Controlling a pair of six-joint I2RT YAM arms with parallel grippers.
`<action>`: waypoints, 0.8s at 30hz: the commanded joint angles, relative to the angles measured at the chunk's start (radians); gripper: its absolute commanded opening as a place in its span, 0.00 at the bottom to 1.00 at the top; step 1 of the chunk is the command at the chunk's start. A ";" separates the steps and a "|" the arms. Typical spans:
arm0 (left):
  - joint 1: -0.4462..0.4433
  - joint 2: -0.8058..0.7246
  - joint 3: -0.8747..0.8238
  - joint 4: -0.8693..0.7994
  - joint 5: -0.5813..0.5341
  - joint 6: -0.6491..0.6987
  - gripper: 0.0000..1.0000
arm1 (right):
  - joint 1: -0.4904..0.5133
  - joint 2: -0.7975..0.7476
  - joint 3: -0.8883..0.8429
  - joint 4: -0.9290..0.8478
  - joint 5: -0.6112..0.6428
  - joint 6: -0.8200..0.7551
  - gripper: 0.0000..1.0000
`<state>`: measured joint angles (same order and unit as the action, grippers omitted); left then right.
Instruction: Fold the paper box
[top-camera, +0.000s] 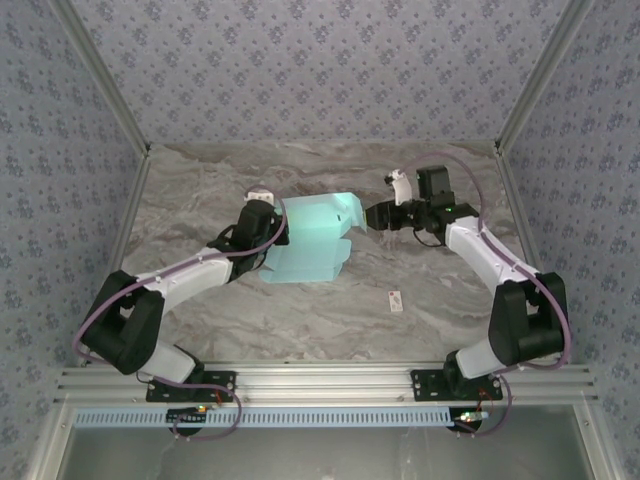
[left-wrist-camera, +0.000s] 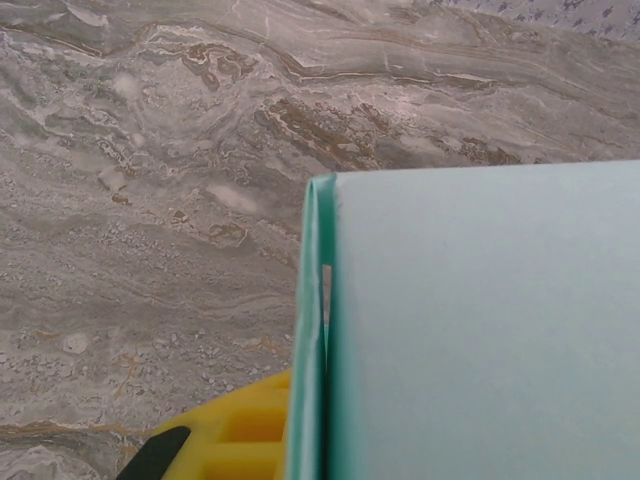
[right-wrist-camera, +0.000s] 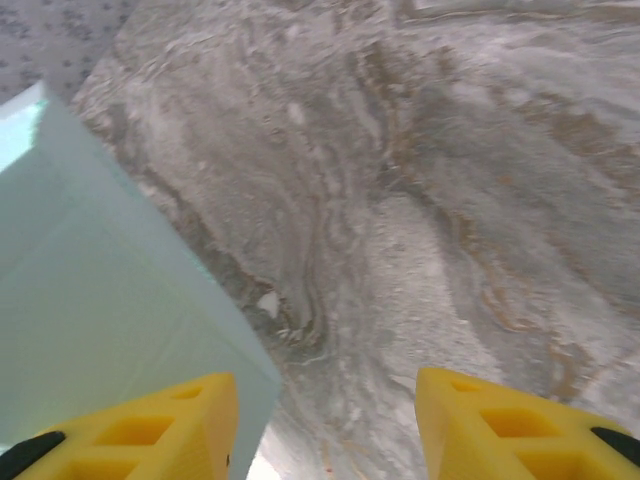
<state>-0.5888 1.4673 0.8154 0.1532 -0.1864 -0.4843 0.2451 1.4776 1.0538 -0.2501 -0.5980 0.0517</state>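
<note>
Paper box (top-camera: 312, 245) mid-table, held at 9 o'clock, right gripper (top-camera: 372, 216) at its 3 o'clock edge.
Left gripper (top-camera: 280, 228) is pinched on the card's left edge; the right's yellow fingers (right-wrist-camera: 160, 425) are spread, nothing between them, with the box at their 9 o'clock.

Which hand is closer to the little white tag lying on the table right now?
Right. The right hand is open, just beyond the tag; the left hand, farther left, grips the paper box.

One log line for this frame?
left pincer: shut on box | right pincer: open at box's right edge | box: partly folded
</note>
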 joint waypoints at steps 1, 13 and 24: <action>0.005 -0.030 0.000 0.009 0.014 -0.011 0.00 | 0.014 0.003 -0.019 0.039 -0.121 -0.007 0.51; 0.004 -0.034 -0.001 0.015 0.034 -0.017 0.00 | 0.072 0.035 0.009 0.049 -0.176 -0.057 0.49; 0.003 -0.044 -0.004 0.017 0.057 -0.019 0.00 | 0.083 0.068 0.047 0.046 -0.177 -0.100 0.48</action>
<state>-0.5842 1.4651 0.8074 0.1524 -0.1680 -0.4919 0.3172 1.5284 1.0607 -0.2050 -0.7460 -0.0166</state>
